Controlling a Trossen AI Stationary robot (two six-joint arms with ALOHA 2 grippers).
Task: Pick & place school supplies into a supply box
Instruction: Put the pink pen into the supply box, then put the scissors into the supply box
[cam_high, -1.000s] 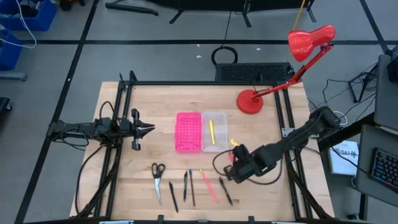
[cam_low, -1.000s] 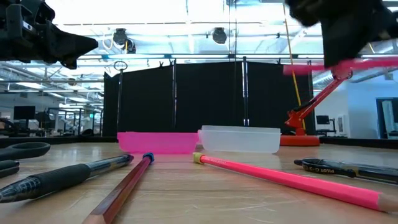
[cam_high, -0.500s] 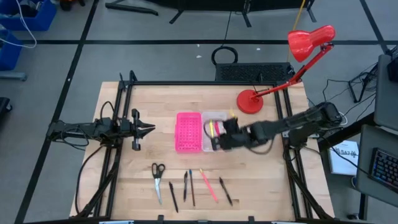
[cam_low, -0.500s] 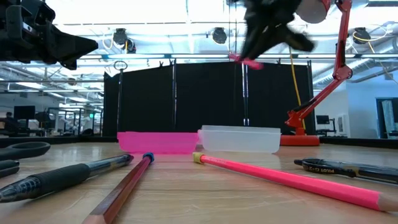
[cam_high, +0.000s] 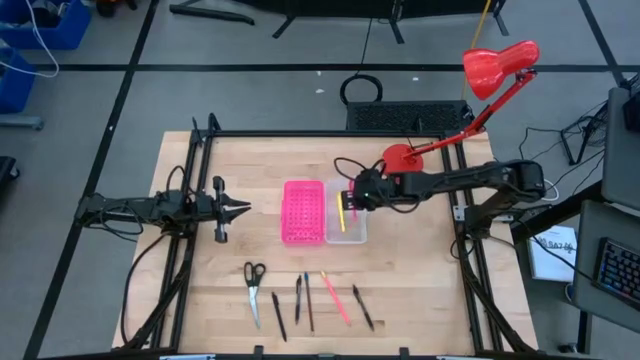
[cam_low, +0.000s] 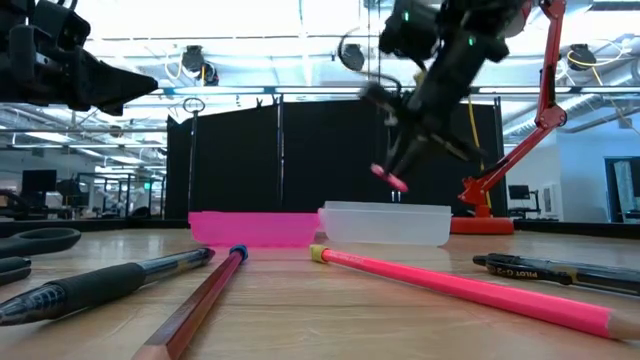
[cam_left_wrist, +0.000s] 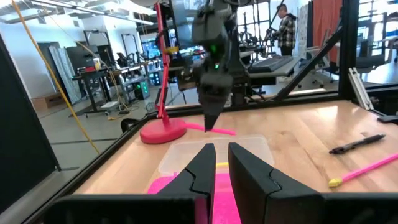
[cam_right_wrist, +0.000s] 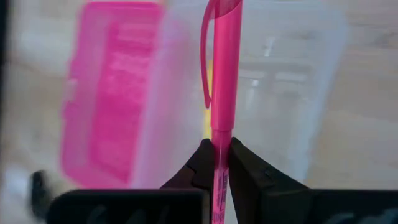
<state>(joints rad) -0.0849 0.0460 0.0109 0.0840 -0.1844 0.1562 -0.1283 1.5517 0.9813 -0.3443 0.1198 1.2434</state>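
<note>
Fingers of the right gripper (cam_right_wrist: 215, 163) pinch a slim pink pen with a pocket clip (cam_right_wrist: 222, 68), holding it above the small clear translucent plastic supply box (cam_high: 345, 212), which sits near the middle of the pale wooden table (cam_high: 420, 270). In the low view the pen (cam_low: 390, 179) hangs tilted above the box's rim (cam_low: 386, 212), not touching it. A yellow pencil (cam_high: 340, 213) lies inside the box. Just beside the box, on its left, lies the bright pink perforated panel (cam_high: 303, 211). The left gripper (cam_high: 238, 208) waits at the table's left side, well apart from the box, its fingers standing narrowly apart and holding nothing. Along the near edge lie small silver scissors with black handles (cam_high: 254, 285), several dark pens (cam_high: 304, 300), a long pink pencil (cam_high: 336, 298) and another black pen (cam_high: 362, 306). A red desk lamp (cam_high: 470, 100) stands at the far right corner.
</note>
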